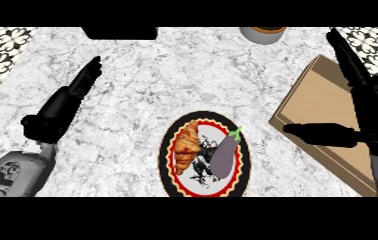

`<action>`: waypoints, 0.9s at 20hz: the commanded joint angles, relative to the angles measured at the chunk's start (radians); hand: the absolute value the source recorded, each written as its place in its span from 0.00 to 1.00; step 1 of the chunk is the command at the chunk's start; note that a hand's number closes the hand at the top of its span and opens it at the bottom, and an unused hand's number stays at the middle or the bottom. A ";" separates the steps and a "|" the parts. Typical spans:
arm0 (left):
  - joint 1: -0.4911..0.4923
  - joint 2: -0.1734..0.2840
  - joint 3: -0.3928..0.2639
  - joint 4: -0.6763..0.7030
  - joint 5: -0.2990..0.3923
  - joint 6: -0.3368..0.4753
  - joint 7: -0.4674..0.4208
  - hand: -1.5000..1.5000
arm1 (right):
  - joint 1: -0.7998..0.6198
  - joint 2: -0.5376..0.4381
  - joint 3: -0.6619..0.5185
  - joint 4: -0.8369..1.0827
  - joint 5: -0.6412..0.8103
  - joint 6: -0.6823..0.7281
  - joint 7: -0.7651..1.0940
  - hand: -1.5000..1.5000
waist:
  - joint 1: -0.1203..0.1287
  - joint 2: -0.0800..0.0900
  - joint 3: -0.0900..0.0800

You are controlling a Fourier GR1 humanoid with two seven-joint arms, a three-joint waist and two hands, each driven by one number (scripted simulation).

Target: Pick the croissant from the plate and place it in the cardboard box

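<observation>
No legible text, labels, brands, numbers or signs found on any object or surface in view.

The left robot hand [63,101] lay at the view's left, its grey forearm rising from the lower-left corner, fingers straight and pointing up and to the right — open, holding nothing. The right robot hand [353,74] stood along the right edge, fingers straight and stretched upward, thumb jutting left — also open.

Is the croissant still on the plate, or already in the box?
On the plate: the croissant lies beside an eggplant.
</observation>
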 commanded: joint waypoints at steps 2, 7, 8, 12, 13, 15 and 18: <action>-0.016 -0.015 -0.040 -0.014 -0.041 -0.006 -0.031 0.50 | -0.071 -0.017 0.241 -0.096 0.268 0.102 0.255 0.00 | 0.015 0.006 0.004; -0.007 -0.011 -0.033 -0.006 -0.036 -0.028 -0.056 0.50 | -0.236 0.071 0.443 -0.129 0.412 0.332 0.502 0.00 | 0.037 0.009 0.007; -0.015 -0.028 -0.050 -0.002 -0.048 -0.019 -0.043 0.50 | -0.259 0.113 0.485 -0.102 0.426 0.374 0.556 0.00 | 0.036 0.012 0.008; -0.021 -0.008 -0.024 0.014 -0.047 -0.030 -0.074 0.50 | -0.325 0.240 0.587 -0.013 0.385 0.597 0.745 0.00 | 0.040 0.013 0.006; -0.022 -0.027 -0.024 0.033 -0.033 -0.032 -0.073 0.50 | -0.355 0.282 0.589 0.053 0.363 0.635 0.763 0.00 | 0.044 0.021 0.007; -0.042 -0.037 -0.038 0.028 -0.051 -0.024 -0.061 0.50 | -0.409 0.375 0.606 0.133 0.337 0.705 0.818 0.00 | 0.047 0.022 0.008; -0.024 -0.015 -0.019 0.019 -0.031 -0.050 -0.074 0.50 | -0.420 0.500 0.643 0.230 0.314 0.768 0.895 0.00 | 0.045 0.017 0.009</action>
